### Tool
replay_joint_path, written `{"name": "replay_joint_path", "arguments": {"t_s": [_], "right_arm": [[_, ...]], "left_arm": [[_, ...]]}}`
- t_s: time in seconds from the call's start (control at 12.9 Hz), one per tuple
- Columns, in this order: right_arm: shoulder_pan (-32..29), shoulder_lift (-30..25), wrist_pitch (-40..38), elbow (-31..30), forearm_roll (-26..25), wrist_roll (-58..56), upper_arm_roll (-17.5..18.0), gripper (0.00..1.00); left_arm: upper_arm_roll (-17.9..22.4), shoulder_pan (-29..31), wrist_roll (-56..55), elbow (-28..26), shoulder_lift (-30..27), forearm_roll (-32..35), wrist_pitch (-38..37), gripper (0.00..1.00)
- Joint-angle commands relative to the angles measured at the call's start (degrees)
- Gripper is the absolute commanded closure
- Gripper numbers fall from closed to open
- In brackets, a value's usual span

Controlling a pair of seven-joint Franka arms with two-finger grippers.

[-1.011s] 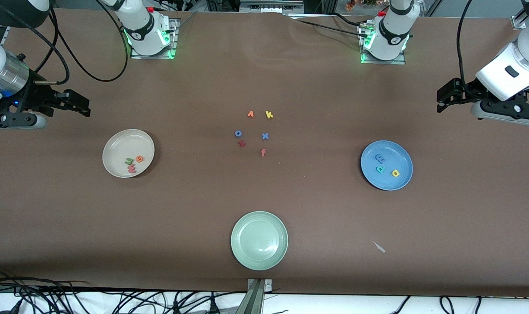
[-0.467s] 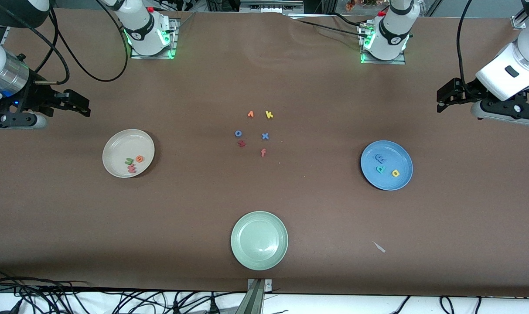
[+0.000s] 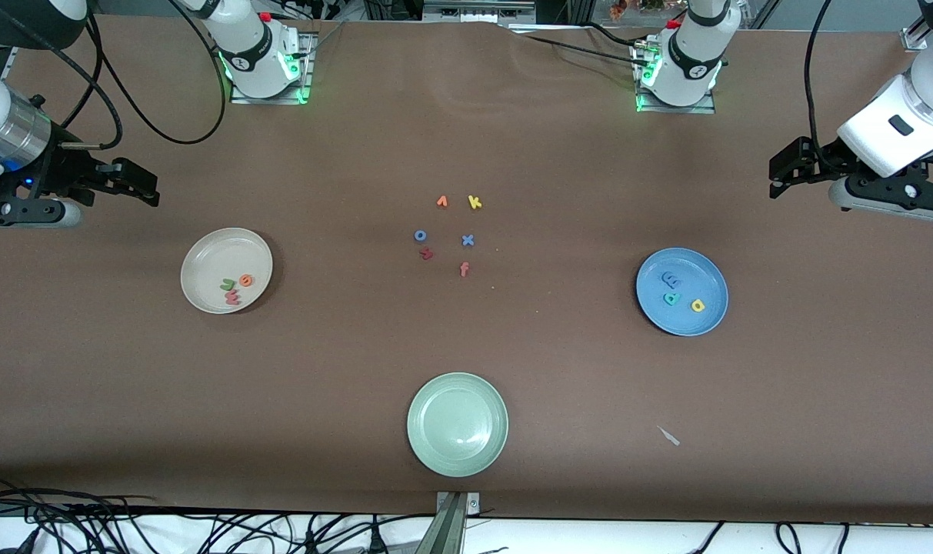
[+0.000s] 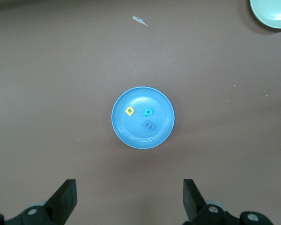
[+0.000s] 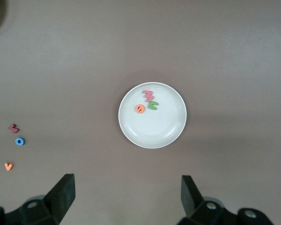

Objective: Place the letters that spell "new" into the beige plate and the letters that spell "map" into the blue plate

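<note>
Brown cloth covers my whole bench [image 3: 558, 369], with cables along its edge nearest the front camera. The pale green plate [image 3: 457, 424] is my landmark. Farther from the camera than it lie the leftover letters [image 3: 447, 235]. Toward the right arm's end I see the beige plate [image 3: 208, 261] holding n, e, w [image 3: 235, 288]; toward the left arm's end, the blue plate [image 3: 701, 269] holding m, a, p [image 3: 680, 292]. The left claw [image 4: 129, 199] and right claw [image 5: 126, 197] hang released, empty, above the bench.

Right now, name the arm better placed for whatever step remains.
Neither: nothing remains. Green n, orange e, red w lie in the beige plate; blue m, teal letter, yellow letter in the blue plate.
</note>
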Motion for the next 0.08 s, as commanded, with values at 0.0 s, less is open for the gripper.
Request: {"name": "replay_joint_path", "arguments": {"t_s": [0.0], "right_arm": [[-0.58,-0.58,0.23,-0.37,-0.11,-0.01,0.41,0.0]], "left_arm": [[0.11,-0.2,0.77,1.89,0.81,0.24,-1.31,0.0]]}}
